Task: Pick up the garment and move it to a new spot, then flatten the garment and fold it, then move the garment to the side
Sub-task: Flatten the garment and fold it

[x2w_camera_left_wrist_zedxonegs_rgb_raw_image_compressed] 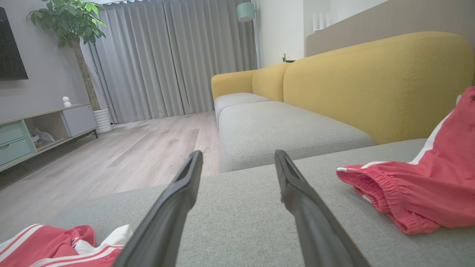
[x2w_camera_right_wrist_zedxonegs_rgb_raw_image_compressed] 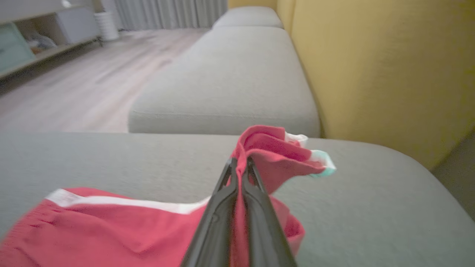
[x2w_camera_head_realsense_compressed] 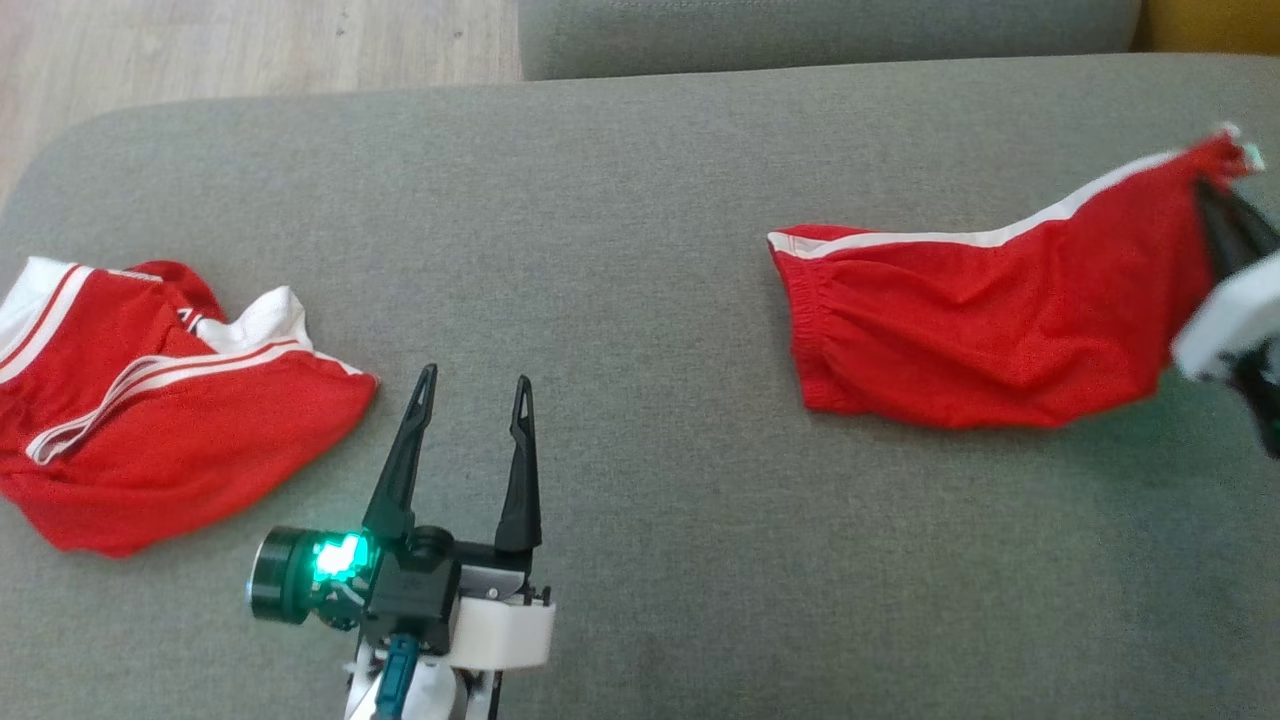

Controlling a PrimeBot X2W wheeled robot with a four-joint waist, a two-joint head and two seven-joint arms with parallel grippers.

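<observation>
- Garment [x2w_camera_head_realsense_compressed: 960, 330]: red shorts with a white stripe along the upper edge and a gathered elastic waistband, on the right part of the grey sofa seat [x2w_camera_head_realsense_compressed: 640, 180].
- Pose: the waistband end rests on the seat and faces left; the cloth is spread but creased.
- State: the right-hand corner is raised off the seat, pinched between the closed fingers [x2w_camera_right_wrist_zedxonegs_rgb_raw_image_compressed: 219, 222] of the right gripper [x2w_camera_right_wrist_zedxonegs_rgb_raw_image_compressed: 239, 165].

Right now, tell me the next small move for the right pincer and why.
Probably open the right pincer to let go of the cloth: it is shut on one corner of the red shorts, while most of them lie on the grey cushion. The left pincer hangs open, touching nothing.
</observation>
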